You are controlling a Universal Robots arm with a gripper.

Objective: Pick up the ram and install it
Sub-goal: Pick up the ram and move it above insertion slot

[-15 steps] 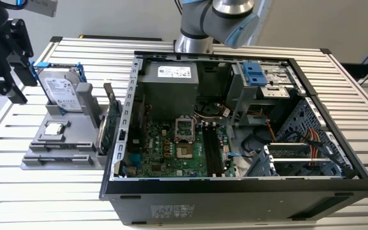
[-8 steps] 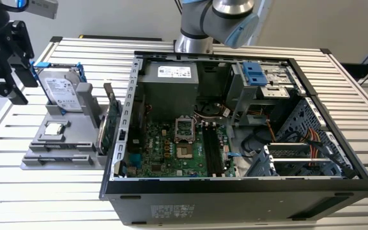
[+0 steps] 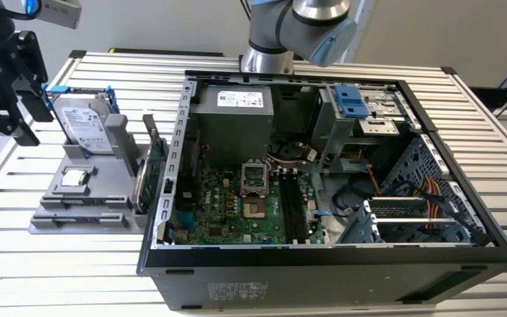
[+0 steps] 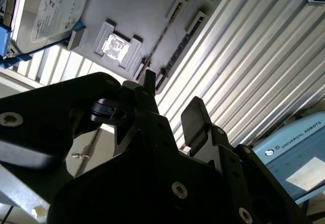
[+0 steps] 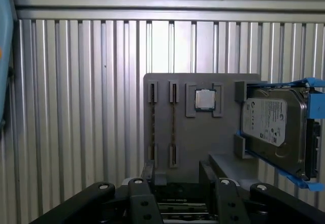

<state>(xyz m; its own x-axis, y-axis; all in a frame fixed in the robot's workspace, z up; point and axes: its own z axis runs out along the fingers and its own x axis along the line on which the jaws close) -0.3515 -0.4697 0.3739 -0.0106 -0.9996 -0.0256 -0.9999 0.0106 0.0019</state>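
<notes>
First wrist view: seeing gripper (image 5: 176, 167) with jaws spread apart, gripping nothing. Hovering over grey fixture (image 5: 203, 137). Spotting ram (image 5: 173, 125) standing on edge between slotted holders on fixture, untouched, apart from jaws, just beside processor chip (image 5: 204, 99). Noting hard drive (image 5: 271, 125) with blue rails sitting past chip, on side away from ram. Exterior view: finding fixture resting on ribbed tabletop (image 3: 60, 277), toward exterior view's left of open computer case (image 3: 324, 284), green card (image 3: 152, 175) standing on edge between them.

A robotics lab: aluminium-slat bench (image 3: 60, 267), opened computer case (image 3: 324, 272).
</notes>
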